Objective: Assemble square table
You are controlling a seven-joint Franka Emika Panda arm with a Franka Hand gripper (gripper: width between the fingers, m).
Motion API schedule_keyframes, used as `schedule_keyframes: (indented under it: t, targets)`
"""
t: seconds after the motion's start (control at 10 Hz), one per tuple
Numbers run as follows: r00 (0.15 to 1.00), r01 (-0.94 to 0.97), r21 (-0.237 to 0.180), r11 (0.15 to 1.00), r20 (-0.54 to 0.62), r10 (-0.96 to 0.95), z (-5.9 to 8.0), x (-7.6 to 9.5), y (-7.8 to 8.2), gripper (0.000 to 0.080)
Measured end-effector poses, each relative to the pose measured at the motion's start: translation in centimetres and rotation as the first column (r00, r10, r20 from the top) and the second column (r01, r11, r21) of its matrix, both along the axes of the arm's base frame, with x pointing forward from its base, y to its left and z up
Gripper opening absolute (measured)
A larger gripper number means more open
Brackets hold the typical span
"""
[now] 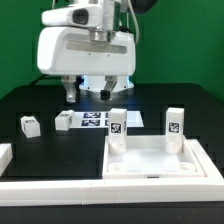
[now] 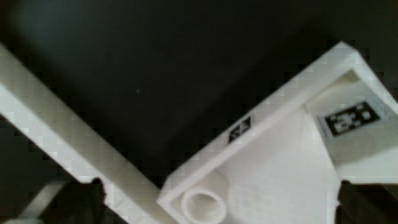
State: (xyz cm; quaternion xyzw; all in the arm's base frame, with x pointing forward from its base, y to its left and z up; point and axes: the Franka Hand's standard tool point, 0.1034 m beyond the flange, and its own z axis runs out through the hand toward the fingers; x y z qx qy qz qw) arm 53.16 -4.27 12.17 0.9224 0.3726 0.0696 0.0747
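Tabletop [image 1: 158, 166] lies lower right in the exterior view on the black surface [image 1: 38, 100], a leg [image 1: 118, 124] and a second leg [image 1: 174, 122] upright at its far corners. Hand [image 1: 89, 95], upper centre, hangs released, fingers apart. The wrist view shows a round corner socket [image 2: 205, 206]; the tag [image 2: 350, 118] at right is blurred, unreadable.

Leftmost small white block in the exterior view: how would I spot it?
Start at the square tabletop. Look past the marker board toward the exterior view's left. That leg sits alone on black table; the upright legs stand on the tabletop.
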Motion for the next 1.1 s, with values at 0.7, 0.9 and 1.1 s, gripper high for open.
schedule_keyframes:
  t: [0.7,0.9,1.1]
  targets:
    - [0.869,0.490,0.150,0.859,-0.011,-0.494,-1.0,-2.9,-2.9,0.0649]
    - [0.785,0.617,0.171,0.769,-0.053,-0.618,-1.6,-5.7,-5.8,0.0649]
    - [0.652,0.755,0.183,0.630,-0.100,-0.752,-3.6,-9.7,-8.8,0.0649]
